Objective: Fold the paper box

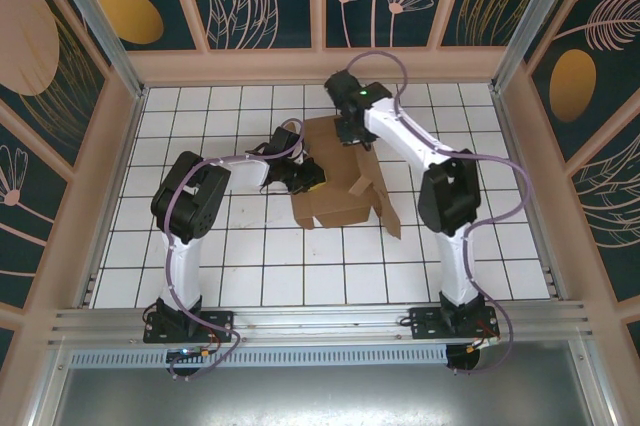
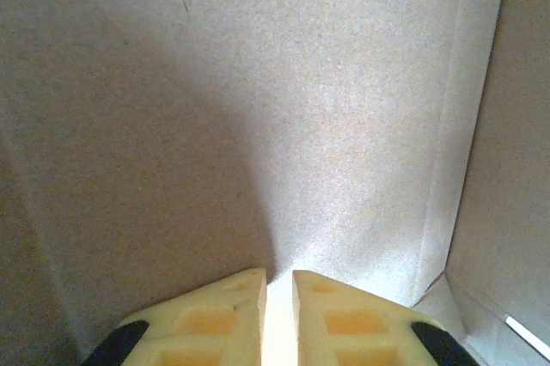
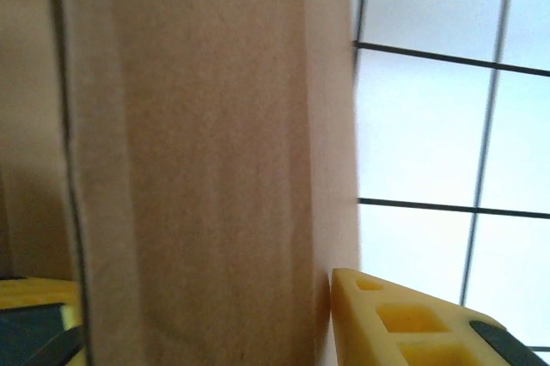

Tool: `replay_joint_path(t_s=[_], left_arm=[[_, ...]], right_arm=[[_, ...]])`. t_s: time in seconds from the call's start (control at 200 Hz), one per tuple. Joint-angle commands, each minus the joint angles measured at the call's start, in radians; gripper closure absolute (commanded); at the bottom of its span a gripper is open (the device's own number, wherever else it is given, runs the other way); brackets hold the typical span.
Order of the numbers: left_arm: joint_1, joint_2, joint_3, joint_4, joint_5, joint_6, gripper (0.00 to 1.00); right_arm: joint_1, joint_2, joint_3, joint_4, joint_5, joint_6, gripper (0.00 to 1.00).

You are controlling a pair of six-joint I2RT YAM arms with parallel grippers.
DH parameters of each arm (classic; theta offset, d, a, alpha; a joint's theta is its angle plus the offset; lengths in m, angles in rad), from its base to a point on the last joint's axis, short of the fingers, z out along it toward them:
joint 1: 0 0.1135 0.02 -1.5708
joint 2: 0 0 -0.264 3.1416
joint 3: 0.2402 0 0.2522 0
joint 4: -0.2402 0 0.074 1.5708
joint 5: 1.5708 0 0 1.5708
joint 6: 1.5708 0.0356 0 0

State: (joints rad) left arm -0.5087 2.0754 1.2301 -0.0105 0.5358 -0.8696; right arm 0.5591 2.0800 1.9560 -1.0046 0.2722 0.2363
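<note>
The paper box [image 1: 335, 208] holds the left gripper [image 2: 278, 277], grip unclear; right gripper [image 3: 189, 284] spread astride its wall.

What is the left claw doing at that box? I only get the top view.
Observer: Its own camera shows the left gripper pointing at a bare inner wall of the box, fingers nearly together.
Operator: Is it pinching anything?
Observer: Can't tell; there's just a slim bright gap between them.
Operator: And the right one?
Observer: The right gripper straddles a flap, one finger on each side, with white table tiles beyond.
</note>
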Motion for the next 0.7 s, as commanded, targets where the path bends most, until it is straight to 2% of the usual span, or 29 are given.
replay_joint_path(t_s=[0.0, 0.11, 0.38, 0.696], left_arm=[[0.016, -0.041, -0.017, -0.050, -0.041, 0.015, 0.83], [0.016, -0.046, -0.009, -0.065, -0.050, 0.022, 0.83], [0.016, -0.041, 0.003, -0.078, -0.056, 0.039, 0.83], [0.016, -0.036, 0.007, -0.089, -0.058, 0.055, 0.83]], right_arm=[[-0.065, -0.102, -0.074, 0.046, -0.004, -0.025, 0.63], [-0.083, -0.147, -0.124, 0.073, 0.018, -0.057, 0.60], [-0.035, -0.163, -0.205, 0.115, 0.229, -0.142, 0.60], [0.103, -0.058, -0.295, 0.147, 0.741, -0.212, 0.62]])
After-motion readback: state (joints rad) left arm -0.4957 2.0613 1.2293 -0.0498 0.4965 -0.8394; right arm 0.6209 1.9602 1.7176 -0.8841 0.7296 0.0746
